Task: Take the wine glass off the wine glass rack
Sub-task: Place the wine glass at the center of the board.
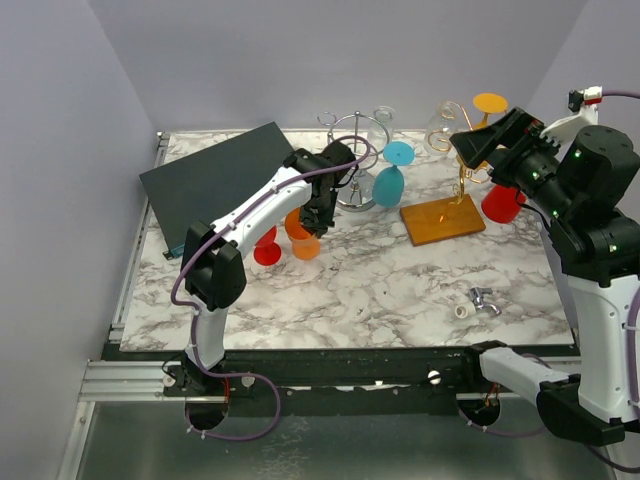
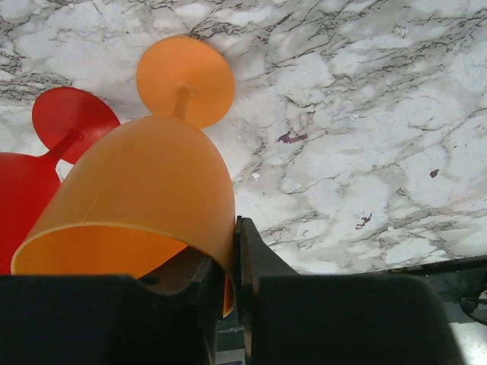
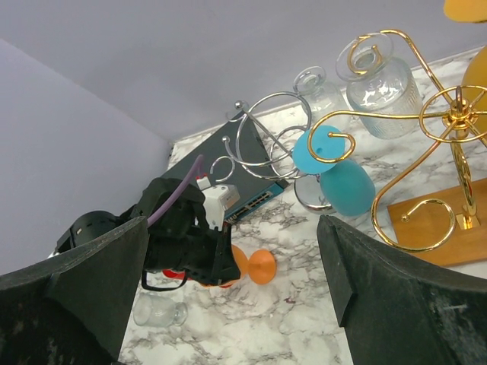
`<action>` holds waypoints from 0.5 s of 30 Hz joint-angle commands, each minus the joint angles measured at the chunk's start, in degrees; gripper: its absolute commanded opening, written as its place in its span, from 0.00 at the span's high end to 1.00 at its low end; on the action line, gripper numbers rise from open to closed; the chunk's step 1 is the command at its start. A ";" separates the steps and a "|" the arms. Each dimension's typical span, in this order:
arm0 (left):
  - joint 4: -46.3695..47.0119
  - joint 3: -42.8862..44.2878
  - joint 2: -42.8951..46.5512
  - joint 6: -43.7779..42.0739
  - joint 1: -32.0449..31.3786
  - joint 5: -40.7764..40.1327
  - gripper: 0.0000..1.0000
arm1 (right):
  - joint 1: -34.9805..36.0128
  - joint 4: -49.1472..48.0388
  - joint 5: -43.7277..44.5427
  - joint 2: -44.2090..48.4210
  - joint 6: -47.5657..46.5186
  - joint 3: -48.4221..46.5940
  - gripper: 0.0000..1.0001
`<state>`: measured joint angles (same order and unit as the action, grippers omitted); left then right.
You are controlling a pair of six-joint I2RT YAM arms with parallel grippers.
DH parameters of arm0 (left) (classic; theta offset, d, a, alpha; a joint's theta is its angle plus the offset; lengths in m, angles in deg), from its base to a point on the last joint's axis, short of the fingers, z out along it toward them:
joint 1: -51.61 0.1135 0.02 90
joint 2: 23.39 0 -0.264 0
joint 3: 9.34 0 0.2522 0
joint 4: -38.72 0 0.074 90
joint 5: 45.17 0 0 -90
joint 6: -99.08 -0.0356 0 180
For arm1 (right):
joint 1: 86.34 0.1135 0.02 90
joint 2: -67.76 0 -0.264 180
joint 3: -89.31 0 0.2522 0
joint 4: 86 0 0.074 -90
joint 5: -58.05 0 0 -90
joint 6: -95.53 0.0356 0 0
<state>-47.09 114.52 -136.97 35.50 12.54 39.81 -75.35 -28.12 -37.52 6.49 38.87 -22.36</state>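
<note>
The marble table (image 1: 380, 290) is carrying everything, with walls closing it in at the back and along both sides. A dark flat box (image 1: 215, 175) is taking up the far left corner. The silver rack (image 1: 345, 120) is standing mid-back, and the gold rack (image 3: 426, 129) is standing to its right on a wooden base (image 1: 443, 220).

The left gripper (image 2: 236, 228) is reaching down in front of the silver rack. Its fingers are standing narrow and pinching the rim wall of the orange glass (image 2: 144, 190). That glass is standing upright on the marble, clear of both racks, so this one looks as good as done, needing only to be let go. Whether the pinch is slackening I cannot tell.

The right gripper (image 1: 478, 140) is hanging wide and empty beside the gold rack. A blue glass (image 1: 392, 175) is hanging on the silver rack, and an orange-footed glass (image 1: 490, 103) is hanging on the gold one, so more may be waiting.

A red glass (image 1: 267, 250) is standing just beside the held glass, crowding that side. The near middle of the table is offering the most open room, down to a small metal piece (image 1: 482, 298) near the front right.
</note>
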 commanded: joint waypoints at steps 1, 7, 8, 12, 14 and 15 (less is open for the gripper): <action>-0.37 -0.77 1.81 -0.73 -0.05 -0.30 0.82 | 0.18 -1.23 1.21 0.67 -0.47 0.47 0.00; -0.53 0.33 1.98 -0.84 -0.08 -0.52 0.69 | 0.17 -1.08 1.13 0.81 -0.51 0.77 0.00; -0.61 0.61 2.01 -0.92 -0.09 -0.52 0.67 | 0.17 -0.95 1.29 0.83 -0.63 0.69 0.00; -1.03 1.79 2.15 -0.92 -0.09 -0.87 0.63 | 0.13 0.28 3.74 1.15 -1.35 0.61 0.00; -1.10 2.50 2.30 -0.93 -0.06 -0.78 0.59 | 0.18 1.26 6.57 1.46 -1.86 1.01 0.00; -1.13 2.92 2.35 -0.93 -0.08 -0.95 0.58 | 0.17 1.72 8.07 1.58 -2.23 1.49 0.00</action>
<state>-47.29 114.67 -136.95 35.13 12.54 39.81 -75.33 -28.40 -35.64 6.84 38.47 -21.97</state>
